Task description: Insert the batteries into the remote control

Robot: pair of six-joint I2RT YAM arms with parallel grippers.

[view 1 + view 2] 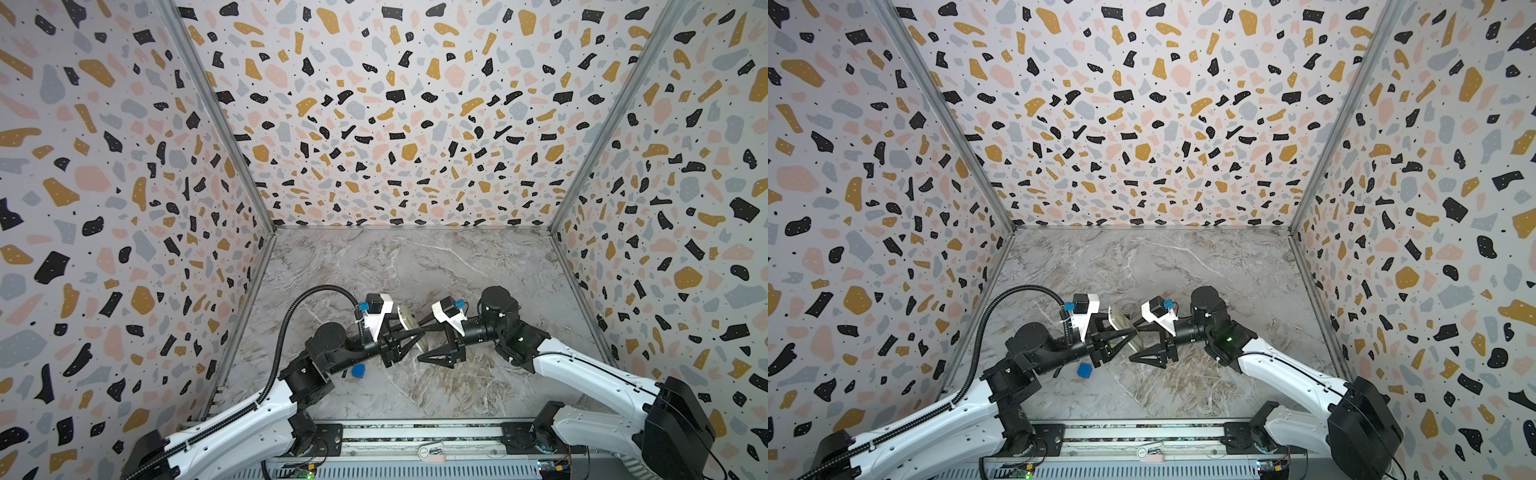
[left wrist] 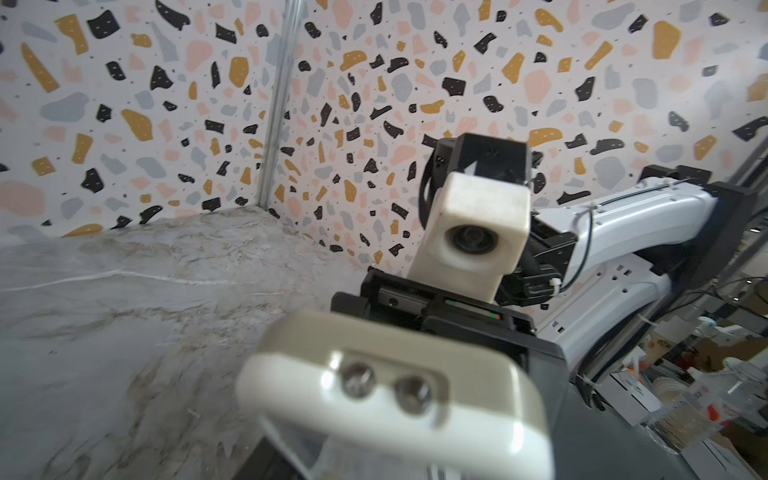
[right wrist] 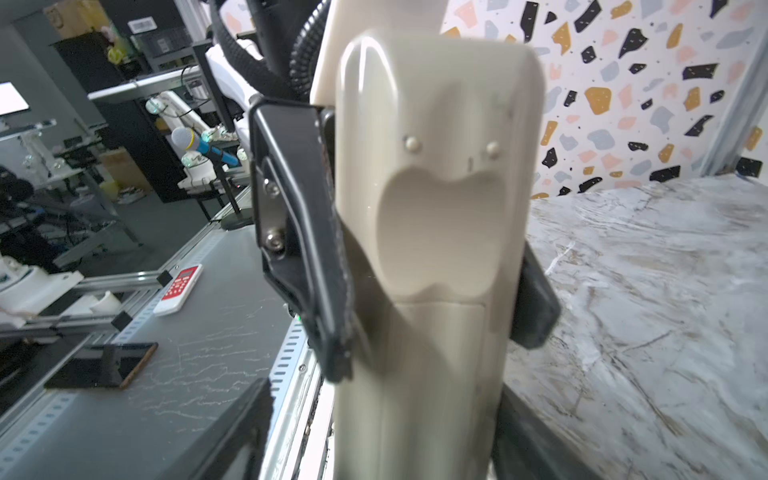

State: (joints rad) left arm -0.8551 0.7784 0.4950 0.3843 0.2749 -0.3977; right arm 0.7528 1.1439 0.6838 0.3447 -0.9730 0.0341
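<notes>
1. At the near edge, a metal rail (image 1: 415, 434) is seen, and the bases of both arms sit on it.
2. A blue cube (image 1: 1084, 370) lies on the marble table (image 1: 415, 270), just beside the left forearm and apart from both grippers.
3. The remote control (image 1: 406, 318) is held by the left gripper (image 1: 413, 333) over the near half of the table, between the two wrists. Its long sides are pinched by the black fingers (image 3: 307, 249).
4. The remote control is held steeply tilted. Its back is turned to the right wrist camera, where a scooped recess (image 3: 436, 232) is shown with a panel seam below it. The end with two small round emitters (image 2: 386, 386) is turned to the left wrist camera. Whether the other end touches the table cannot be told.
5. The right gripper (image 1: 420, 343) is met next, with its fingers (image 1: 440, 356) spread wide, one on either side of the remote control's lower part. Contact cannot be told.
6. Farthest away, bare marble and the speckled back wall (image 1: 395, 104) are seen.
</notes>
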